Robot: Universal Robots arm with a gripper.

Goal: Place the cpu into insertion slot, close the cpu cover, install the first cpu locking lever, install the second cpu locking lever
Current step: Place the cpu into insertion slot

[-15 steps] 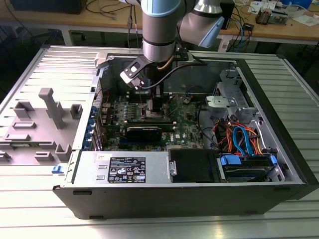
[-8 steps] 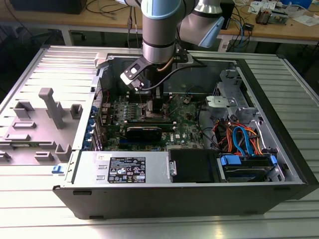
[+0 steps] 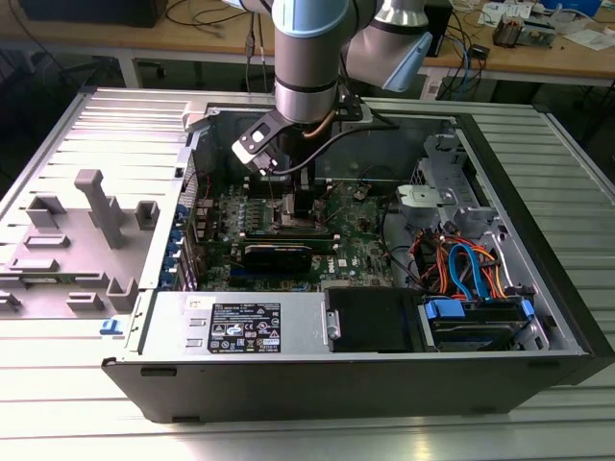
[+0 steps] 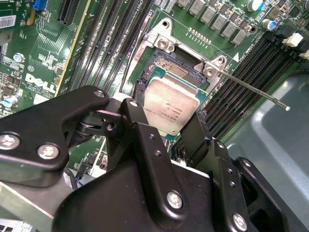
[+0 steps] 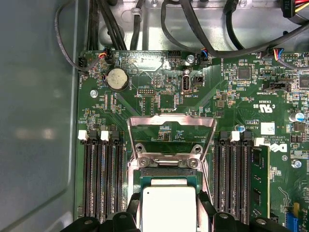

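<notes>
My gripper (image 4: 170, 126) is shut on the cpu (image 4: 171, 107), a flat square chip with a dull silver top; black fingers (image 4: 141, 126) press two opposite edges. The chip hangs tilted just over the insertion slot (image 4: 175, 67), whose dark centre and silvery rim show beyond it. In the first wrist view the cpu (image 5: 169, 208) sits between the fingers (image 5: 133, 209) below the slot (image 5: 166, 172), and the cpu cover (image 5: 171, 120) stands swung open behind it. A thin locking lever (image 4: 251, 88) sticks out free beside the socket. In the exterior view the gripper (image 3: 293, 197) is down inside the computer case.
Long black memory slots (image 5: 101, 179) flank the socket on both sides. A black card (image 3: 279, 254) lies near the socket; the power supply (image 3: 240, 327) and a drive bay with coloured cables (image 3: 461, 269) fill the case's front and right. Grey fixtures (image 3: 96, 221) stand outside at left.
</notes>
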